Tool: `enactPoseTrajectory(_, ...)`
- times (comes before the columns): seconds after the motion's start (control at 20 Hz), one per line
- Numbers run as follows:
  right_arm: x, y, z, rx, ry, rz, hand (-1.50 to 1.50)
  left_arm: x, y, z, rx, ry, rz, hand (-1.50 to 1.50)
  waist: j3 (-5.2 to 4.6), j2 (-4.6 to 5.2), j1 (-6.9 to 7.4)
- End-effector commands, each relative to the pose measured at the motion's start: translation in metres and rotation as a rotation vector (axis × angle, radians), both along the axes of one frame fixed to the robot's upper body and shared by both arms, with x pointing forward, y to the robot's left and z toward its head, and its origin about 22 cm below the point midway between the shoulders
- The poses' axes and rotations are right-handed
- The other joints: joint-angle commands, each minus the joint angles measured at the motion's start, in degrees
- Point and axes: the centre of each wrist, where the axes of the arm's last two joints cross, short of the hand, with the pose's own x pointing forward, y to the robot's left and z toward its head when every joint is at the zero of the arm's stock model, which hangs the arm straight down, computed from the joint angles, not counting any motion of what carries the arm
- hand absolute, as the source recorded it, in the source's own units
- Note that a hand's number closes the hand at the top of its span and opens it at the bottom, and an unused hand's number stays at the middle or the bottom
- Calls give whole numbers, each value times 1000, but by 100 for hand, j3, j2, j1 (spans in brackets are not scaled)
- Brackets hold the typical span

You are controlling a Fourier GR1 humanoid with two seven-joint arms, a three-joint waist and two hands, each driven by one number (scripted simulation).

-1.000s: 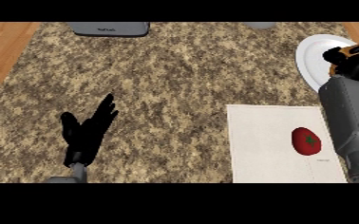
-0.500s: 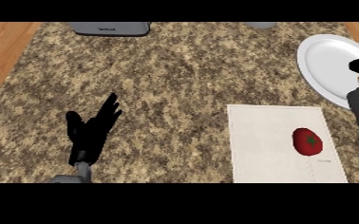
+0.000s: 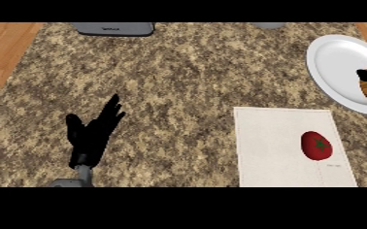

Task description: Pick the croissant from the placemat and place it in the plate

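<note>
On the plate point(image 3: 331, 67) at the right edge, a brown sliver of the croissant point(image 3: 362, 81) shows, cut off by the frame, so it looks delivered, though most of it is out of view. Change since a second ago: the right forearm and hand covered the plate's right side and the placemat's edge then, half a second ago only a bit of the hand was left over the plate, and now the right hand is out of frame but for a black fingertip at the croissant, so I cannot tell whether it is released or clenched. Read: the placing is nearly done and the hand has not yet pulled back. The placemat point(image 3: 276, 148) carries only the tomato point(image 3: 315, 144), near its right side, untouched across all three frames. The left hand point(image 3: 91, 132) rests at lower left on the counter point(image 3: 179, 77), fingers straight and spread, holding nothing, and has barely shifted. A grey appliance point(image 3: 114, 28) sits at the top edge. Judgement: task nearly complete; only risk is the croissant sitting near the plate's rim, which I can't confirm.
</note>
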Motion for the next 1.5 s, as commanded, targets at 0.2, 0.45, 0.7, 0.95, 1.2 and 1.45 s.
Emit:
enactPoseTrajectory(0.2,-9,-16,15,-72,-295,36,-150,6,11,3,4,16,27,0,-6,7,-64)
enactPoseTrajectory(0.45,-29,-23,-5,-12,-450,24,-150,-1,3,-13,11,53,35,0,-35,-54,-170)
enactPoseTrajectory(0.7,-48,-34,-23,76,-522,153,-150,-14,13,-17,2,58,44,0,-54,-96,-190)
enactPoseTrajectory(0.95,-80,-21,-61,148,-505,286,-150,-7,15,-4,6,68,62,0,-72,-161,-326)
enactPoseTrajectory(1.2,-94,15,-81,162,-447,331,-150,-4,27,-15,3,67,75,0,-79,-156,-342)
enactPoseTrajectory(1.45,-115,33,-68,149,-374,348,-150,-19,22,-20,9,61,56,0,-79,-155,-317)
